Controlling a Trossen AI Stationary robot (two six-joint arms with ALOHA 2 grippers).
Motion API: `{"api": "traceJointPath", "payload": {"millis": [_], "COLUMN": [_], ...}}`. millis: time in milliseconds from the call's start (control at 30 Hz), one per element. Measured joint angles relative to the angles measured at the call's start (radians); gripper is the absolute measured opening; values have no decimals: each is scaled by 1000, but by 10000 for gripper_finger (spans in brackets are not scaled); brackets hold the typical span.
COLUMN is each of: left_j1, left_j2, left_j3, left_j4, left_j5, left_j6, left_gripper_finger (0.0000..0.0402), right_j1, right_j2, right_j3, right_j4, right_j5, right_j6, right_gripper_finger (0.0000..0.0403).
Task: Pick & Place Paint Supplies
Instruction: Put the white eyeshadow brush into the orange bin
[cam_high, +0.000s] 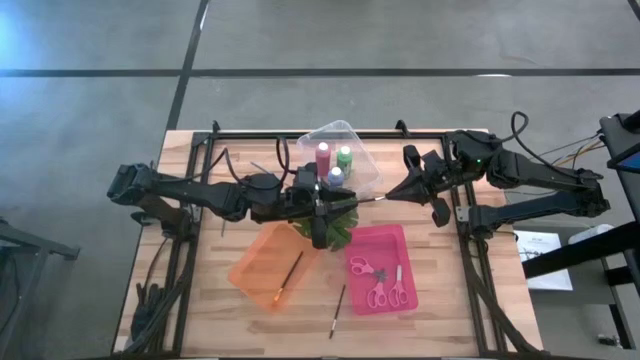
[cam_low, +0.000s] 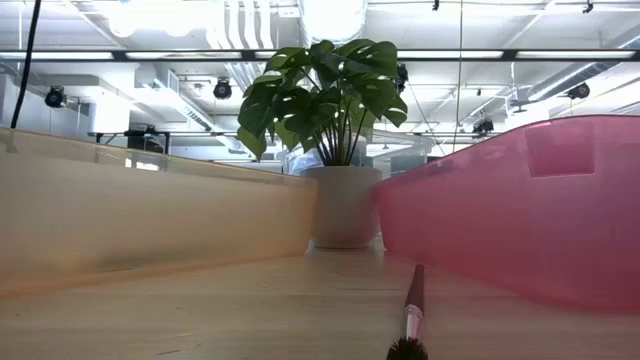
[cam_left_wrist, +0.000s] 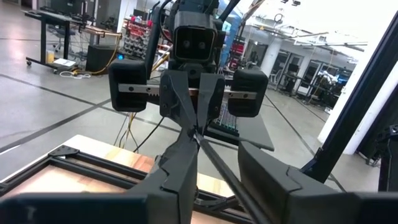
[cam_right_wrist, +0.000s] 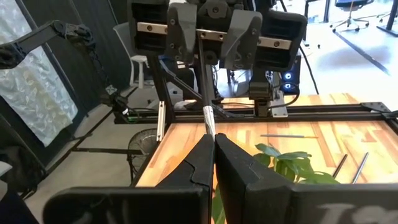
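My two grippers face each other above the table's middle. My right gripper (cam_high: 386, 196) is shut on a thin paintbrush (cam_high: 370, 198). The brush's dark handle (cam_right_wrist: 203, 68) reaches level toward my left gripper (cam_high: 345, 203), which is open, a finger on either side of the handle (cam_left_wrist: 224, 171). I cannot tell whether those fingers touch it. Maroon-pink (cam_high: 323, 152), green (cam_high: 344, 157) and blue-purple (cam_high: 335, 176) paint bottles stand in a clear tray (cam_high: 350, 135). Pink-handled scissors (cam_high: 362, 267) lie in the pink tray (cam_high: 392, 240). One more brush (cam_high: 290, 272) lies in the orange tray (cam_high: 255, 270), another (cam_high: 338, 310) on the table. My right gripper pinches the paintbrush between its two fingertips, at the bristle end of the silver ferrule (cam_right_wrist: 208, 118). The fingers come level from the table's right side and lie along the brush. The brush is lifted clear of the table and roughly level, its dark handle pointing at my left gripper.
A leafy plant in a white pot (cam_low: 340, 205) stands below my left gripper, between the orange tray's wall (cam_low: 150, 215) and the pink tray's wall (cam_low: 520, 210). More brushes (cam_right_wrist: 283, 135) lie on the table's left part. Black frame rails run along the table's sides.
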Motion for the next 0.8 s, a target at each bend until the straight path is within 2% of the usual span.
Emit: {"api": "traceJointPath", "payload": {"millis": [800], "left_j1": [0], "left_j2": [0], "left_j3": [0], "left_j4": [13], "left_j5": [0], "left_j6": [-22], "left_gripper_finger": [118], "right_j1": [0], "right_j2": [0], "right_j3": [32], "right_j4": [-1], "right_j5": [0], "right_j6": [-7], "right_gripper_finger": [8]}}
